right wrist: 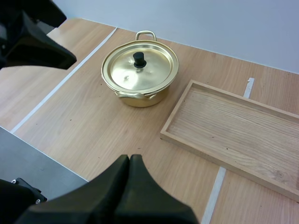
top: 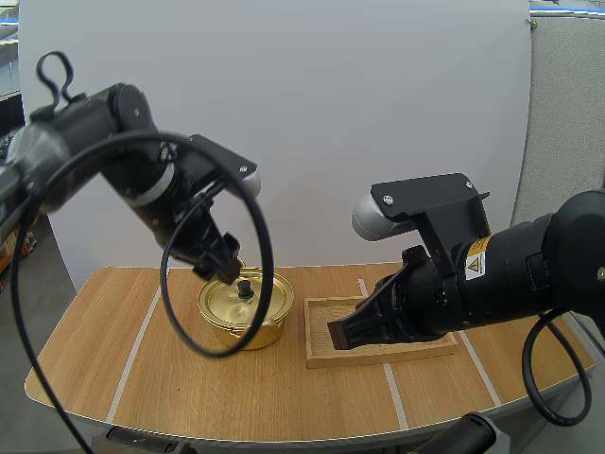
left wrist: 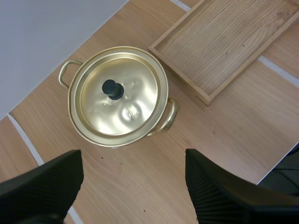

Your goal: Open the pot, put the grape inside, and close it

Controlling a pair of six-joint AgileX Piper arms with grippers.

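Left gripper (top: 219,257) hangs over lidded pot (top: 260,326); left wrist view shows its fingers (left wrist: 46,184) spread apart. Right gripper (top: 345,333) over wooden tray (top: 326,312); right wrist view shows fingers (right wrist: 112,186) pressed together, empty.

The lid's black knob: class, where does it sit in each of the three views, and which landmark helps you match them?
High view: the knob sits on the lid, just below the left tool, left of the wooden tray.
Left wrist view: knob at the lid's middle, wooden tray nearby.
Right wrist view: knob atop the lid, wooden tray nearby.
Shared landmark: the wooden tray.
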